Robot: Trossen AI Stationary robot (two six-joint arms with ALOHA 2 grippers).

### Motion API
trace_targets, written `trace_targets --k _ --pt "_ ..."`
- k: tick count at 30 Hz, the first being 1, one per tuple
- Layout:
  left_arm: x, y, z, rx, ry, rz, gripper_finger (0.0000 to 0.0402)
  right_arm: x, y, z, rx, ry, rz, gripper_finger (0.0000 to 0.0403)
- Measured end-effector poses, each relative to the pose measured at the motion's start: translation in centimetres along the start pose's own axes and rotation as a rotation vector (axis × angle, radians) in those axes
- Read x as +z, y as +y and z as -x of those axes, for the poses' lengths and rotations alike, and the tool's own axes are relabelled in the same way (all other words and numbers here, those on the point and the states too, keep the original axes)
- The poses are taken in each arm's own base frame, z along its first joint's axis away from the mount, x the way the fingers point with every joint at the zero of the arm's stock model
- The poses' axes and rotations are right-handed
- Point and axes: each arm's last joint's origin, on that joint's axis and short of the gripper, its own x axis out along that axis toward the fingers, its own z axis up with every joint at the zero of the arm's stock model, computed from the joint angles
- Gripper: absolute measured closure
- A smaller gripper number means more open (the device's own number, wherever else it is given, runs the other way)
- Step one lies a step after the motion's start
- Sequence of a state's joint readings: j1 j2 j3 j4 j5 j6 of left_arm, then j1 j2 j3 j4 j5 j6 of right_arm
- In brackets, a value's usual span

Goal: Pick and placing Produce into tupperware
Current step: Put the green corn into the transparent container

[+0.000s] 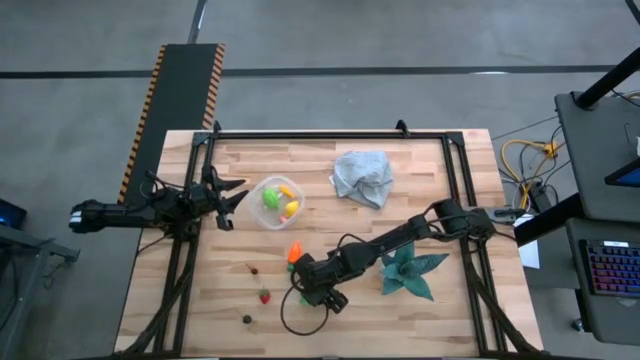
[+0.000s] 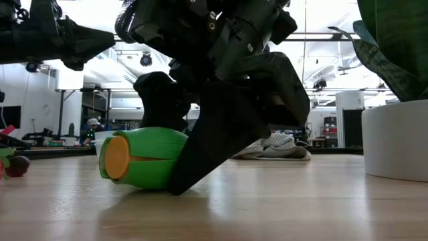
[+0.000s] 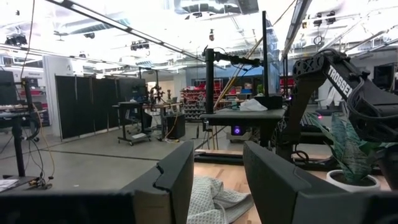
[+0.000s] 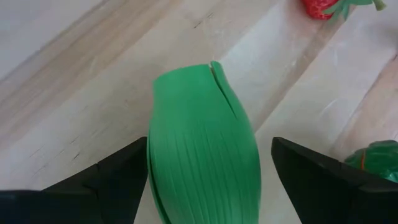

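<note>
Green produce piece (image 4: 202, 149) between open right end effector (image 4: 205, 180) fingers.

A grey concrete floor (image 1: 330, 40) surrounds the wooden table (image 1: 300, 160). Beyond it a workshop opens up: dark partitions (image 3: 87, 102), benches, bright ceiling lights (image 3: 205, 6) (a keyboard (image 1: 610, 268) glows on one side desk).

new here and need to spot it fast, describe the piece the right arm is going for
On the wooden table, find the right gripper, low near the front edge. Between its open fingers lies a ribbed green toy vegetable with an orange end, far bigger than the strawberry nearby.
</note>
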State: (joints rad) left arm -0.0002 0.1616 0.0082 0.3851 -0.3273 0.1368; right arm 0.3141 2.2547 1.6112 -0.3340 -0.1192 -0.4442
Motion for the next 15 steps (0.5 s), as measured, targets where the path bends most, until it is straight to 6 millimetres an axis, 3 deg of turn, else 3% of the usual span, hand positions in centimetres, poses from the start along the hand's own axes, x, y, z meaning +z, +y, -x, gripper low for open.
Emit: trace_targets --k 5,15 --pt "-0.01 0.0 0.0 0.0 0.001 -0.001 0.0275 -0.02 0.01 -0.03 0.0 0.001 -0.002 0.0091" --pt "-0.01 0.0 -0.01 0.0 0.001 -0.001 0.0275 -0.13 0.01 -0.07 -0.003 0.011 -0.03 0.0205"
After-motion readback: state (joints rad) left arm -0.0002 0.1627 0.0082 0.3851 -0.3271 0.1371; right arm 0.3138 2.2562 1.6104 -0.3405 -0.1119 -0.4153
